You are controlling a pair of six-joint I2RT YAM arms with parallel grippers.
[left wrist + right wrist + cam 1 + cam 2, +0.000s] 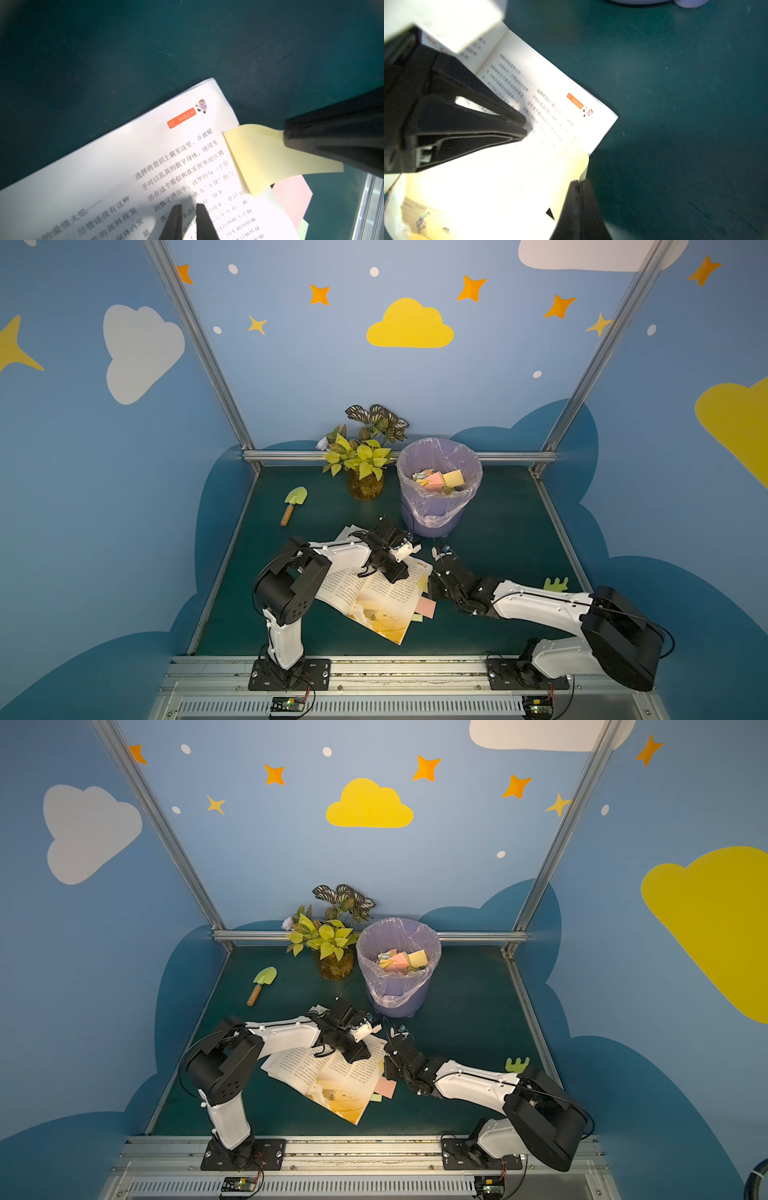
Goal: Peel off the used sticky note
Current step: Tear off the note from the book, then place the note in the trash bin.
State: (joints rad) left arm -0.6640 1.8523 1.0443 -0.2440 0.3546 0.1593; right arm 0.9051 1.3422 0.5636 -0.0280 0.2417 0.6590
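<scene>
The yellow note at the book edge is pinched in the right pincer; the page is pressed by the closed left pincer.

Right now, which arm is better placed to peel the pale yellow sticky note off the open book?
Right. The right end effector is shut on the pale yellow paper sticky note, whose free end lifts off the open printed book. The left end effector, shut, seems to pin the page down.
</scene>
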